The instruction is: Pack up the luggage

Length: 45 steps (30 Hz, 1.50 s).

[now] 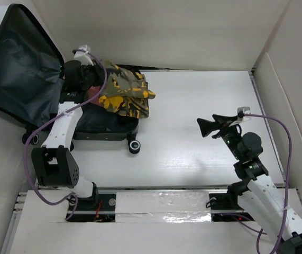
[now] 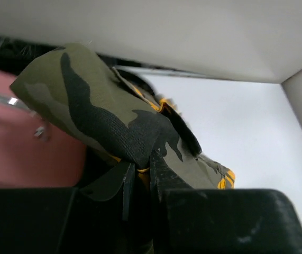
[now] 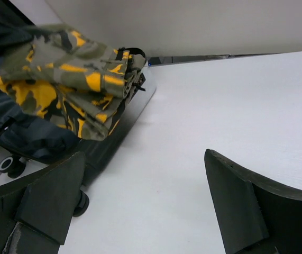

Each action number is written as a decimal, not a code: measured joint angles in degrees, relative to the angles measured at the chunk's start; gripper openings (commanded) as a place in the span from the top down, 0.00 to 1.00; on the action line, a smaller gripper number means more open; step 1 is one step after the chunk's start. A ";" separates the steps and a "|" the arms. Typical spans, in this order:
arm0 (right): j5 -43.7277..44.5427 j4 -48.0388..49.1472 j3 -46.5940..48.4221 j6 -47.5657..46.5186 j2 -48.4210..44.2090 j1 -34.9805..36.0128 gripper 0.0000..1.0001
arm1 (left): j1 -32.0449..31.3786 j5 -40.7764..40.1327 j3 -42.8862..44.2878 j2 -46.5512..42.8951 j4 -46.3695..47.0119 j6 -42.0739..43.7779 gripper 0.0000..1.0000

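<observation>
White table [image 1: 193,143], white walls [image 1: 166,32]; left claw [image 2: 142,169] pinches camouflage cloth [image 2: 113,121], right claw [image 3: 144,172] gapes wide.

White table, suitcase far left
I see the table [image 1: 193,121] carrying the luggage [image 1: 18,69] in its far-left corner, lying open, black wheels [image 1: 135,147] toward the near edge, lid tilted up leftward

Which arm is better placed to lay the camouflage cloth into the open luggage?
Left. Its pincer is shut on the camouflage cloth, right at the luggage. The right pincer stands open and empty, far off across the table.
</observation>
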 measured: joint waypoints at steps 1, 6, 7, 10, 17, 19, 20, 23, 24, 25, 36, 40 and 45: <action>0.20 -0.02 -0.02 -0.17 -0.24 0.22 0.00 | 0.79 0.37 -0.94 -0.02 0.09 0.07 1.00; 1.16 -0.09 -0.02 -0.96 -1.25 0.96 0.00 | 9.29 3.82 -12.68 0.00 0.87 1.62 1.00; 1.31 -0.17 -0.02 -1.11 -1.42 1.09 0.00 | 10.34 3.93 -13.92 0.00 0.72 2.19 1.00; 1.53 -0.17 -0.02 -1.53 -1.95 1.38 0.00 | 12.31 3.91 -15.50 0.02 0.04 4.37 1.00; 1.70 -0.24 -0.02 -1.88 -1.97 1.73 0.00 | 13.88 -1.25 -15.78 0.02 0.37 6.69 1.00; 1.70 -0.28 -0.02 -2.01 -1.97 1.73 0.00 | 14.08 -4.68 -15.87 0.02 0.50 7.37 1.00; 1.70 -0.28 -0.02 -2.05 -1.97 1.73 0.00 | 14.12 -6.43 -16.15 0.02 0.94 7.91 1.00; 1.70 -0.33 -0.02 -2.05 -1.95 1.73 0.00 | 14.14 -12.55 -17.92 0.07 2.69 9.11 1.00; 1.70 -0.33 -0.02 -2.05 -1.95 1.73 0.00 | 14.16 -13.51 -18.21 0.07 2.73 9.29 1.00; 1.68 -0.31 -0.02 -2.08 -1.95 1.73 0.00 | 14.36 -16.94 -19.10 0.24 2.14 9.68 1.00; 1.42 -0.26 -0.02 -2.25 -0.76 2.23 0.00 | 15.08 -25.33 -20.46 0.11 -1.68 8.90 0.36; 1.18 -0.13 -0.02 -2.25 -0.37 2.45 0.01 | 13.90 -25.79 -20.48 -5.88 -1.95 6.23 0.34; 0.52 -0.02 -0.02 -2.93 0.00 2.45 0.48 | 13.64 -27.45 -20.68 -20.00 -1.33 -0.15 0.54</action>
